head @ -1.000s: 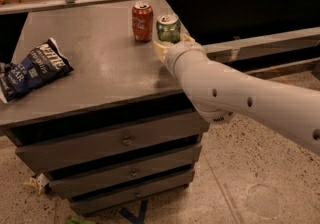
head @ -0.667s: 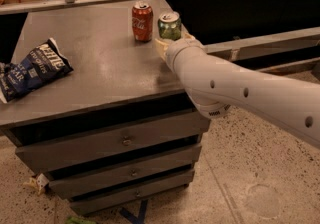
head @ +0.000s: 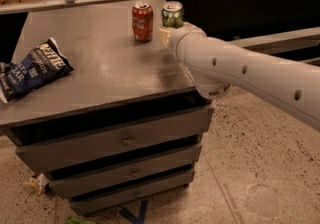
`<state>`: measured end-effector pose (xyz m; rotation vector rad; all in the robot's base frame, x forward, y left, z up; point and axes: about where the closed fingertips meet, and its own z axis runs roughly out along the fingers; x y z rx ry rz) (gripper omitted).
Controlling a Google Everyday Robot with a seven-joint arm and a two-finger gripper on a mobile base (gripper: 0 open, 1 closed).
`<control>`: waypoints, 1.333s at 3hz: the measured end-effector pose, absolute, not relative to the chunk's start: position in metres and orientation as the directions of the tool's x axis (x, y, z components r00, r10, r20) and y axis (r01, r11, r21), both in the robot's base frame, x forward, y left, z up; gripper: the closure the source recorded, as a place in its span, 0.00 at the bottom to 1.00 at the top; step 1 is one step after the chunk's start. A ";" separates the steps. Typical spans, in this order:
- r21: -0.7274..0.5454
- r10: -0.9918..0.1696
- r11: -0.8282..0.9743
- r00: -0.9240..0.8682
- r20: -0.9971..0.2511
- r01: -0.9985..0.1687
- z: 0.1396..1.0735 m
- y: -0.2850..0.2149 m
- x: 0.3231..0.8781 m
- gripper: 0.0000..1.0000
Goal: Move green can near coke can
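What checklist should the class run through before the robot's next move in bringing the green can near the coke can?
1. Green can upright, over the cabinet top: ok.
2. Coke can upright: ok.
3. The two cans close together with a narrow gap, not touching: ok.
4. Gripper at the lower part of the green can: ok.
5. Whether the gripper holds the green can: cannot tell, the arm hides it.
6. Chip bag far to the left, away from both cans: ok.
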<state>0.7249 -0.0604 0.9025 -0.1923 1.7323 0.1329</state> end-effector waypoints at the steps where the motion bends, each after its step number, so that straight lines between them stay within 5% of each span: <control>1: -0.003 -0.049 0.972 -0.191 -0.980 -0.236 0.897 -0.058 0.741 1.00; 4: 0.042 -0.026 0.959 -0.235 -0.972 -0.280 0.878 -0.043 0.773 1.00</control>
